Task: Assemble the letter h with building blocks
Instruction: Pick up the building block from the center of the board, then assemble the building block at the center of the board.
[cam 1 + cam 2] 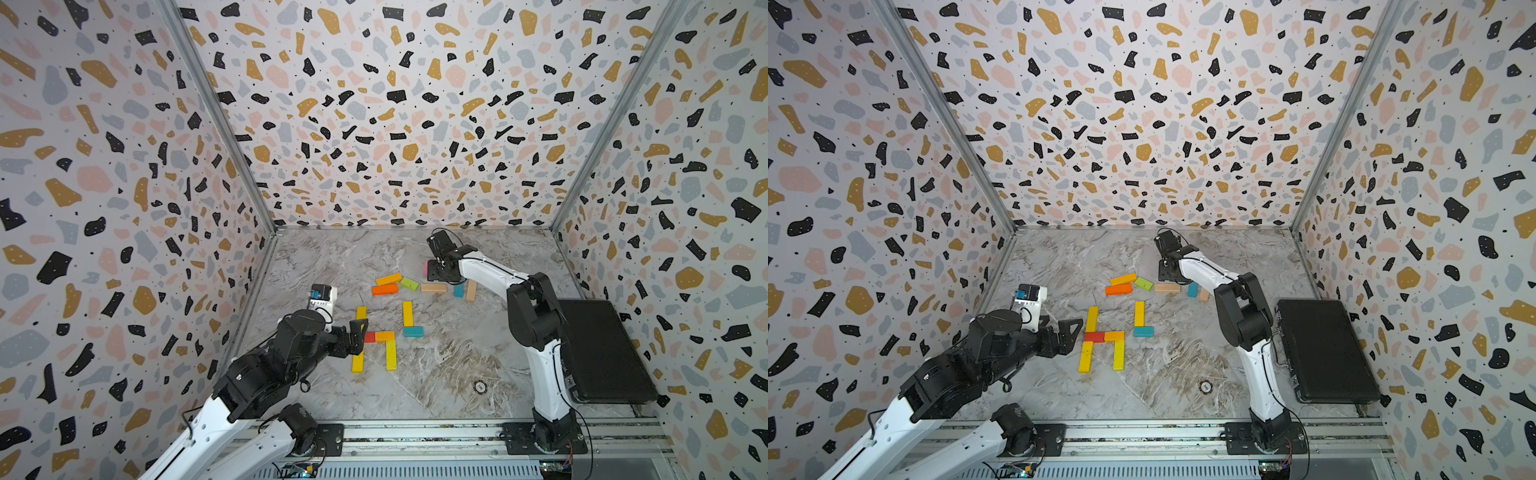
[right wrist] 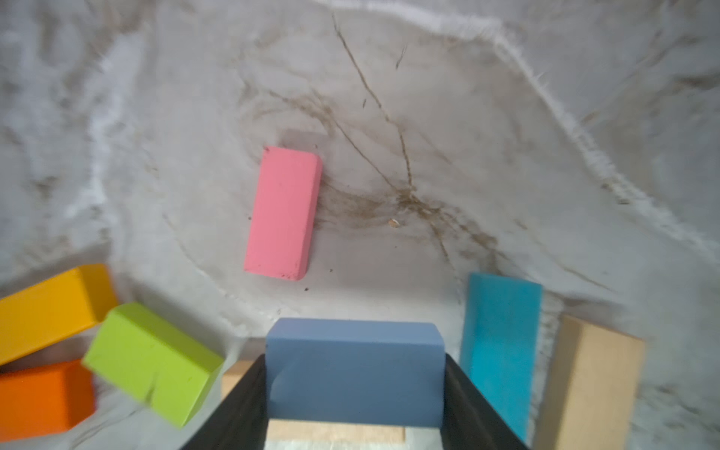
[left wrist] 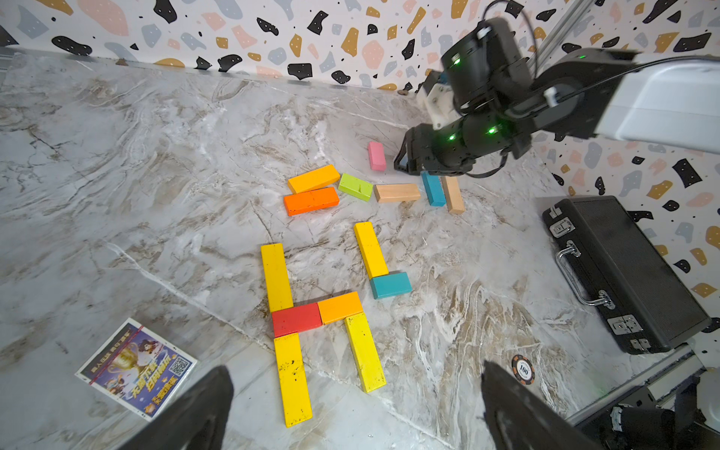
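**Right fingers (image 2: 237,409) pinching a grey-blue block (image 2: 354,370); left fingers (image 3: 514,405) spread wide, nothing between them.**

Your right fingers pressed both sides of the grey-blue block toward the back of the bench (image 3: 117,156), directly over a plain wood block (image 2: 335,432). The pink block (image 2: 282,214) lay just beyond, and the green block (image 2: 152,362) and light blue block (image 2: 500,346) lay to either side. Whether the held block had cleared the wood beneath could not be determined. Your left fingers hung over the laid pattern: upper yellow bar (image 3: 276,276), red block (image 3: 297,319) and lower yellow bar (image 3: 293,380) in line. The amber block (image 3: 340,307) touched the red, and a yellow leg (image 3: 365,352) ran down from it. A spare yellow bar (image 3: 371,249) touched the teal block (image 3: 390,285), just apart from the pattern.
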### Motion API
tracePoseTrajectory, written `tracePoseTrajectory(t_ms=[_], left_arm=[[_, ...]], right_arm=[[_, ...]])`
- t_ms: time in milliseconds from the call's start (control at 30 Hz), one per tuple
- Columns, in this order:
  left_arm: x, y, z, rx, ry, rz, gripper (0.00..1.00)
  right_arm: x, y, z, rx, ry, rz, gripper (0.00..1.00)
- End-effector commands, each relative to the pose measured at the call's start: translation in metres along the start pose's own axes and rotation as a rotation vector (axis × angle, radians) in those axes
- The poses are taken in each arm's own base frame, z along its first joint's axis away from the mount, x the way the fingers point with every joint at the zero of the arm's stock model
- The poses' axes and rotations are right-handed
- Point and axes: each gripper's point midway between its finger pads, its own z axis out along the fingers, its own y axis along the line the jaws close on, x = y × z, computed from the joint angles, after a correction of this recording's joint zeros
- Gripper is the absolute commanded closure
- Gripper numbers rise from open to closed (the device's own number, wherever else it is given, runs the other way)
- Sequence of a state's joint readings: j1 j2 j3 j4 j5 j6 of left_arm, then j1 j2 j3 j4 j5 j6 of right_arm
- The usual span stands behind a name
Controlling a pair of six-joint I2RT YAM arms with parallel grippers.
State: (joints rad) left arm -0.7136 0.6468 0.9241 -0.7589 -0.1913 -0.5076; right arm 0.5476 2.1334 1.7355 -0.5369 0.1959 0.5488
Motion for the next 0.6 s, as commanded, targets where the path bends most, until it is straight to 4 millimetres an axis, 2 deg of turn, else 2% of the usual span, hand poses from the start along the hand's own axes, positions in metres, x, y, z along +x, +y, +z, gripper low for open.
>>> tracePoseTrajectory(t_ms=[0, 133, 200, 367, 467, 567], left_arm=[[-0.01, -0.002, -0.001, 0.008, -0.038, 0.003, 0.01], [-0.009, -0.002, -0.001, 0.01, -0.037, -0.002, 0.01], [-0.008, -0.003, 0.0, 0.013, -0.033, -0.005, 0.01], [-0.005, -0.002, 0.002, 0.012, -0.023, -0.013, 0.01], [-0.004, -0.002, 0.003, 0.009, -0.022, -0.014, 0.01], [-0.005, -0.002, 0.003, 0.01, -0.024, -0.018, 0.01]], right_arm=[[-0.017, 0.008, -0.066, -0.062, -0.103, 0.006, 0.41], [0.035, 0.007, -0.073, -0.099, -0.039, 0.017, 0.41], [0.067, 0.007, -0.071, -0.108, 0.007, 0.009, 0.41], [0.132, 0.007, -0.067, -0.143, 0.085, 0.012, 0.42], [0.159, 0.014, -0.064, -0.149, 0.12, -0.021, 0.42], [0.173, 0.02, -0.061, -0.164, 0.147, -0.025, 0.42]])
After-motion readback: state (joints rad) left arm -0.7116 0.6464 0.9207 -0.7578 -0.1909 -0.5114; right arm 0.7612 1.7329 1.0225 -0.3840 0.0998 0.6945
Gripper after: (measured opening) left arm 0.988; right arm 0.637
